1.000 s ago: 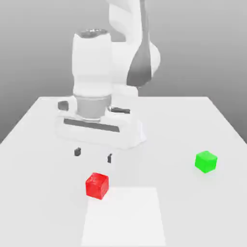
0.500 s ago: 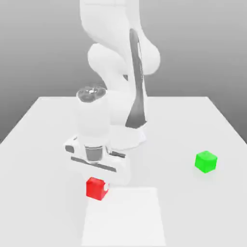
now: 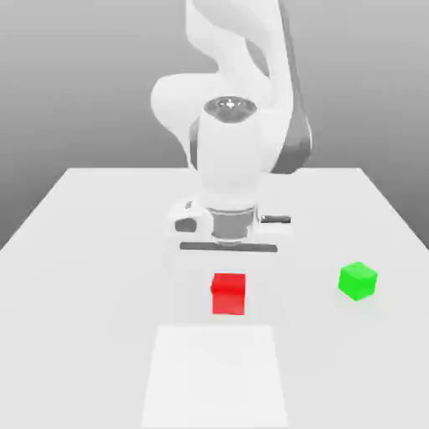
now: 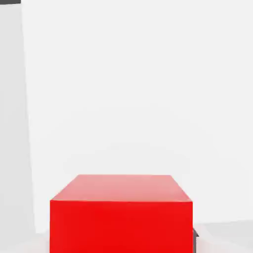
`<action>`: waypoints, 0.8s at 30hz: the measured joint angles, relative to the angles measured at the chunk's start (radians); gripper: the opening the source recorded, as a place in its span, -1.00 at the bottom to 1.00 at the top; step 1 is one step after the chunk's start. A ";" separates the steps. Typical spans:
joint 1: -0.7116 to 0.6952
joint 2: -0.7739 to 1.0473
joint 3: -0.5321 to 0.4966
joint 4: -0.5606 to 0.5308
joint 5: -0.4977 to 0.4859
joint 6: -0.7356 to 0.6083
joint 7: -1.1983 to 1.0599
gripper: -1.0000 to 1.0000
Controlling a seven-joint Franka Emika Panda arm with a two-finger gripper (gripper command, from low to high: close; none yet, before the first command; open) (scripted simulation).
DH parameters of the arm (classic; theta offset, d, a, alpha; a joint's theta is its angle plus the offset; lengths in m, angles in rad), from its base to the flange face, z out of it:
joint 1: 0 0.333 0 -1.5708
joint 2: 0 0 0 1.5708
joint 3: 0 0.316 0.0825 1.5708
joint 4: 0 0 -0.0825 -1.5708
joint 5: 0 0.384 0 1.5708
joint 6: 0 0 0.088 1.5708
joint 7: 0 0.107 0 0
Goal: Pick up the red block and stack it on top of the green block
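At the center of the exterior view's frame, slightly below the middle, the gripper (image 3: 229, 289) is clamped on the red block (image 3: 229, 295). The red block is upright, beneath the hand of the white arm (image 3: 229, 159). The green block (image 3: 358, 281) rests on the table (image 3: 92, 335), right of center in the frame, well apart from the red block.

No text, label, brand, number or sign can be read anywhere, in either the exterior view or the hand view
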 joint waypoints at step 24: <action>0.449 0.204 0.272 0.027 -0.162 0.168 -0.012 1.00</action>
